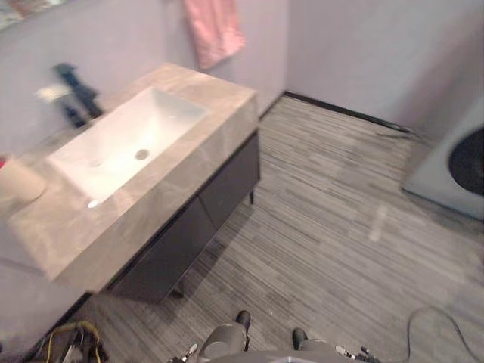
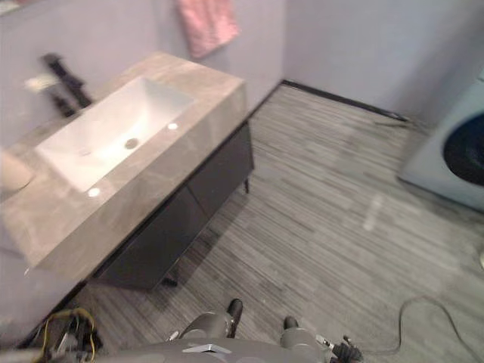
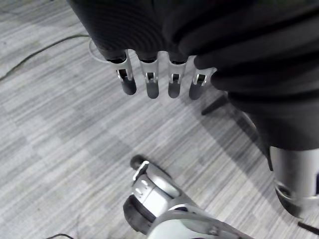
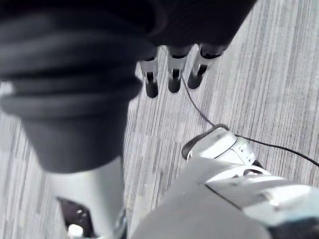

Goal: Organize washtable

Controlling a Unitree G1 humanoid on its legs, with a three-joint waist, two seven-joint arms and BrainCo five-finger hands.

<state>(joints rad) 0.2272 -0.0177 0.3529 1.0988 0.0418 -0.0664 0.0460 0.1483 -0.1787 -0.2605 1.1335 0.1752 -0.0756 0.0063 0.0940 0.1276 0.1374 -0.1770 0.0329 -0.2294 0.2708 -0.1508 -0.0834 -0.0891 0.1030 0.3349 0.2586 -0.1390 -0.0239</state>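
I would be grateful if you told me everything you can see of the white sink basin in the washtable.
The sink basin is a smooth, white, rectangular bowl sunk into the grey-beige, stone-look countertop. A round metal drain sits in its floor near the middle. The bowl looks empty, with a bright glint of light at its front rim. A dark faucet stands behind its back edge, by the wall.

Grey striped floor [image 3: 75,139] spreads beneath the fingers [image 3: 150,82] of the left hand [image 3: 175,79]. Far from them, a pink towel [image 1: 214,30] hangs on the wall [image 1: 136,38], and a grey washing machine [image 1: 442,178] stands on the floor.
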